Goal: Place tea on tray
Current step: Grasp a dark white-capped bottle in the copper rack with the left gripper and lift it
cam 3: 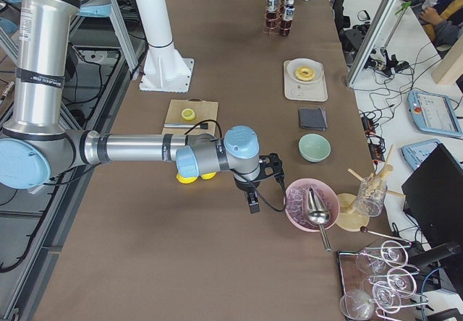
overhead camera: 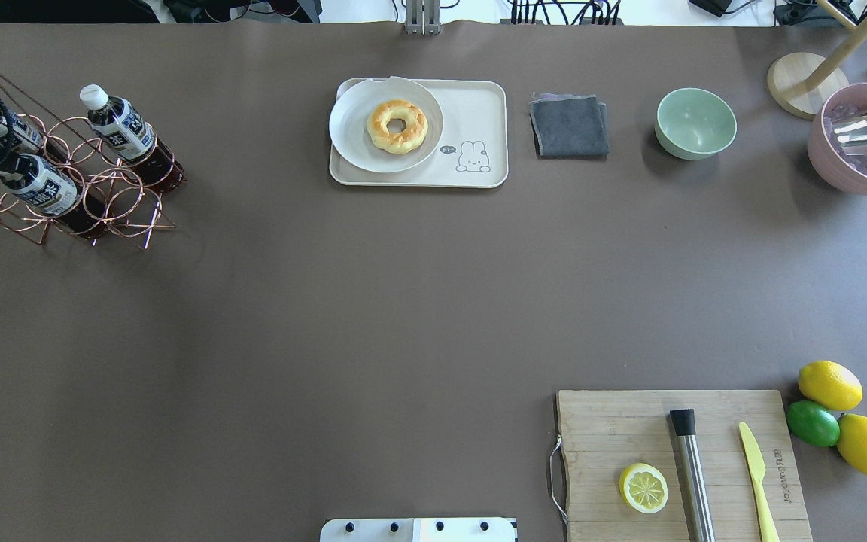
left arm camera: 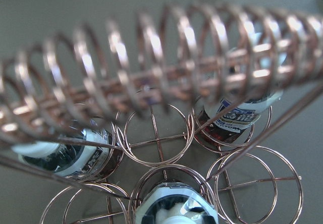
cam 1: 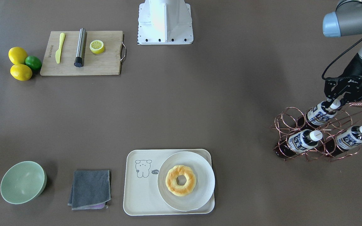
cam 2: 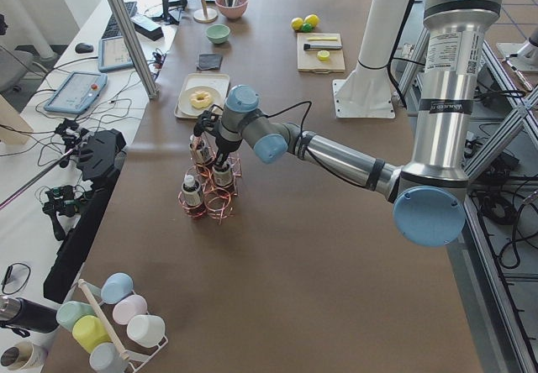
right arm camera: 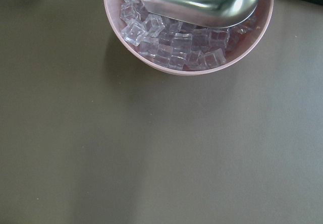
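Observation:
Three tea bottles stand upright in a copper wire rack [cam 1: 289,114]. My left gripper [cam 1: 335,101] is at the top tea bottle [cam 1: 318,115], with its fingers on either side of the white cap, and grips it. The bottle rests in the rack. In the overhead view this tea bottle [overhead camera: 46,193] is the near one, at the table's left edge. The left wrist view looks down past the rack's coil handle [left arm camera: 151,82] onto its cap [left arm camera: 171,216]. The cream tray [cam 1: 137,201] sits far off, with a plate [cam 1: 200,194] and a doughnut on it. My right gripper [cam 3: 253,204] is open.
The other two tea bottles [cam 1: 303,140] [cam 1: 352,137] stand in the rack. A pink bowl of ice [overhead camera: 855,162] with a metal scoop is under my right wrist. Also here are a green bowl [overhead camera: 695,123], a grey cloth [overhead camera: 569,125], a cutting board [overhead camera: 606,421], and lemons and a lime [overhead camera: 813,423].

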Action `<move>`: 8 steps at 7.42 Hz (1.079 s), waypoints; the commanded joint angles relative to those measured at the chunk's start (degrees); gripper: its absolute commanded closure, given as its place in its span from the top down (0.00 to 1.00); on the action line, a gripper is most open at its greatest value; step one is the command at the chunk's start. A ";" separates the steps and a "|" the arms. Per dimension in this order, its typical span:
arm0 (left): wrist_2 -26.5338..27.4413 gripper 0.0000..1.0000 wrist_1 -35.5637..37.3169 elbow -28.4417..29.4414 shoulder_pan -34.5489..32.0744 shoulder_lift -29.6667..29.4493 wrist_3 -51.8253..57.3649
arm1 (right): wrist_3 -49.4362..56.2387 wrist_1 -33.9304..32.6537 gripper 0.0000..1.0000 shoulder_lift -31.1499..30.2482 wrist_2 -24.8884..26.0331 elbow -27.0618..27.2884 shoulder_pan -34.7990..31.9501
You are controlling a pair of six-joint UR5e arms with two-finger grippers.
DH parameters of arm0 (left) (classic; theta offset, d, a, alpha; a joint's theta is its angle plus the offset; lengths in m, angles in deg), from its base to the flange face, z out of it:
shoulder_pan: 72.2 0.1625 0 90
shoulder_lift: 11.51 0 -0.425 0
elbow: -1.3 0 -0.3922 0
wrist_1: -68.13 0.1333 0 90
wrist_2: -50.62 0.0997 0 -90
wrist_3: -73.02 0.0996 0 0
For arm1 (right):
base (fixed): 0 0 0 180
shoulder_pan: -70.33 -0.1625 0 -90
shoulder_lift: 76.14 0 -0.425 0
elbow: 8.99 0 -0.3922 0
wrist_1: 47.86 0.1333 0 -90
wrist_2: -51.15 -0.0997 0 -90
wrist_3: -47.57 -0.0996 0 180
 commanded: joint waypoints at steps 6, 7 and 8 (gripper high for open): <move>-12.64 0.00 11.73 -10.30 -14.42 -4.02 3.58 | -0.01 0.00 1.00 0.01 -0.05 0.06 0.21; -12.29 0.00 13.77 -11.54 -14.08 -5.16 3.58 | 0.07 0.09 1.00 0.01 -0.14 0.15 0.12; -12.29 0.00 17.01 -14.16 -13.64 -5.61 3.58 | 0.42 0.00 1.00 -0.08 -0.58 0.49 0.12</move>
